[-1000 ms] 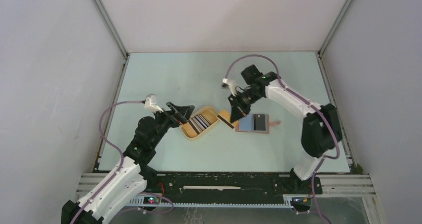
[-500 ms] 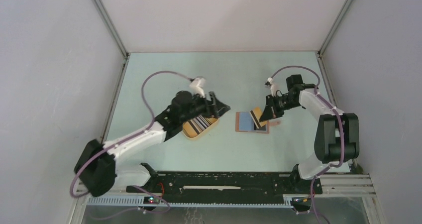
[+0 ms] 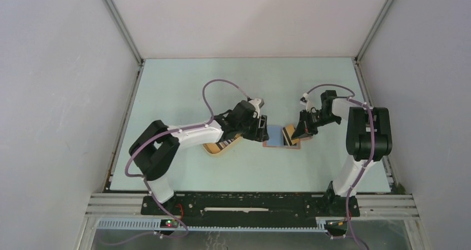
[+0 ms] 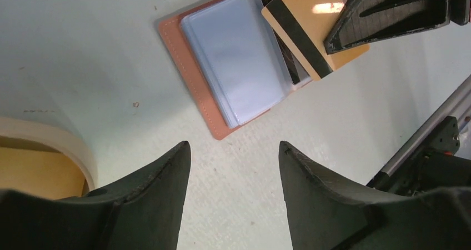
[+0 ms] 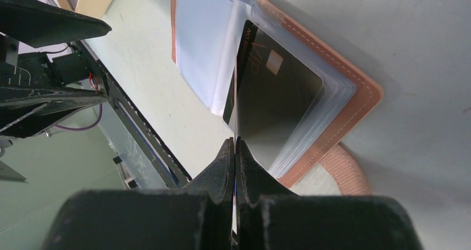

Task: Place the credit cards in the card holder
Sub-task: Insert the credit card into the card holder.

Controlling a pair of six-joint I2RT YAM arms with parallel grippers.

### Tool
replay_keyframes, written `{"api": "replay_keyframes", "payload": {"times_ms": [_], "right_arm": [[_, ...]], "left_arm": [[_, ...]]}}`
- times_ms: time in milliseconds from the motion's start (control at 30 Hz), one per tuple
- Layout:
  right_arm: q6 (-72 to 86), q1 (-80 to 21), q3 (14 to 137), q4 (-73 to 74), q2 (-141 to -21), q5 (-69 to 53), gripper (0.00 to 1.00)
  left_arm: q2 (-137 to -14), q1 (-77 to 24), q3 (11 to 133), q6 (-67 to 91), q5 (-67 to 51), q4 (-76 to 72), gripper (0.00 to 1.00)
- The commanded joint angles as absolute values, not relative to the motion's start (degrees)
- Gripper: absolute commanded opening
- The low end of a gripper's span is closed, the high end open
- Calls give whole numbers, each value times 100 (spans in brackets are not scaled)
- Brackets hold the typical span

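The reddish-brown card holder (image 3: 274, 135) lies open on the table, light blue sleeves up; it shows in the left wrist view (image 4: 233, 72) and the right wrist view (image 5: 347, 105). A black card (image 5: 277, 94) sits in its right sleeve. My right gripper (image 3: 297, 131) (image 5: 235, 141) is shut on a tan card with a black stripe (image 4: 314, 25), held tilted over the holder's right sleeve. My left gripper (image 3: 263, 131) (image 4: 233, 147) is open and empty, just above the table at the holder's left edge. More striped cards (image 3: 223, 143) lie in the yellow tray, partly hidden by my left arm.
The yellow oval tray (image 3: 213, 148) sits left of the holder under my left arm; its pale rim shows in the left wrist view (image 4: 61, 139). The holder's snap tab (image 5: 344, 172) sticks out on its right side. Walls close in the table on three sides.
My left arm has swung right from over the tray to the holder's left edge. My right gripper has drawn in and lowered the tan card onto the open holder.
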State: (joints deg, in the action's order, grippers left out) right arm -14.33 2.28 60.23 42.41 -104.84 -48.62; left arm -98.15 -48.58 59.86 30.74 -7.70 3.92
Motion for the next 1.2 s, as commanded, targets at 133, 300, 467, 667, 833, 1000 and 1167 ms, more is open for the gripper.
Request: {"api": "replay_keyframes", "payload": {"times_ms": [133,300,467,667,833,1000,1167], "right_arm": [[-1108,265,6130,4088,-10782,-5168,0],[-1086,272,6136,4097,-10836,-5236,0],[-972,272,6181,4100,-10888,-5235,0],[-840,165,6209,4103,-10907,-5162,0],[-674,18,6273,4104,-10891,-4920,0],[-602,-203,6275,4062,-10897,-4856,0],[-539,-311,6318,3989,-10934,-4733,0]], "left_arm": [[-10421,-4856,6775,3053,-889,549,61],[-10711,-4854,6914,3121,-995,632,60],[-10935,-4847,7097,3178,-1119,805,60],[-11093,-4831,7172,3284,-1197,940,54],[-11201,-4822,7239,3322,-1273,1039,53],[-11270,-4816,7267,3339,-1333,1075,52],[-11336,-4801,7295,3362,-1399,1116,50]]}}
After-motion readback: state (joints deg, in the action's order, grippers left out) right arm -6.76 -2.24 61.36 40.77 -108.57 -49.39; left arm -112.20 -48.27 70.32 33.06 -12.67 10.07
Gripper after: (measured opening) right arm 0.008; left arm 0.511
